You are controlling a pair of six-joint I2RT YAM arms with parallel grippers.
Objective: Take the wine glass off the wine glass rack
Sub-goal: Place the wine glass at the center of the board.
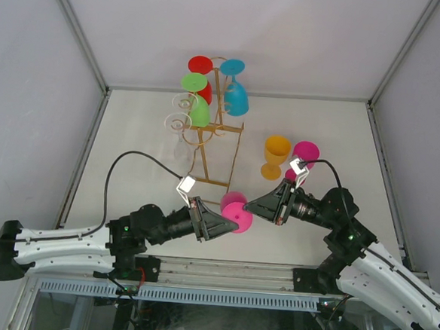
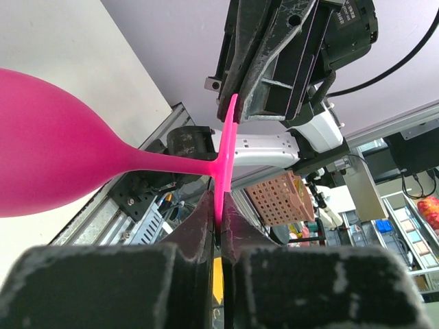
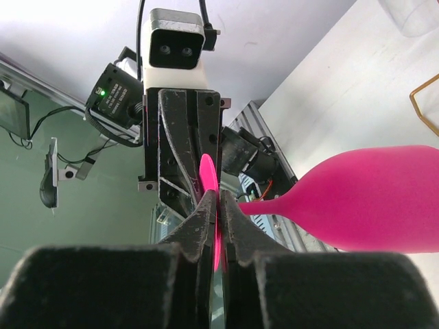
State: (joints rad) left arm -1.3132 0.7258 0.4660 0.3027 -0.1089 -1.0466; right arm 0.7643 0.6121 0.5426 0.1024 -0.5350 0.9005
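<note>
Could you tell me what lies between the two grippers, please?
The pink wine glass: the left gripper and right gripper pinch opposite edges of its foot, shown in all views.

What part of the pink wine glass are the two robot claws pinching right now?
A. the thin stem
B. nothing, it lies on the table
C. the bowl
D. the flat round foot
D: the left gripper and the right gripper are each shut on the foot of the pink wine glass, from opposite sides.
</note>
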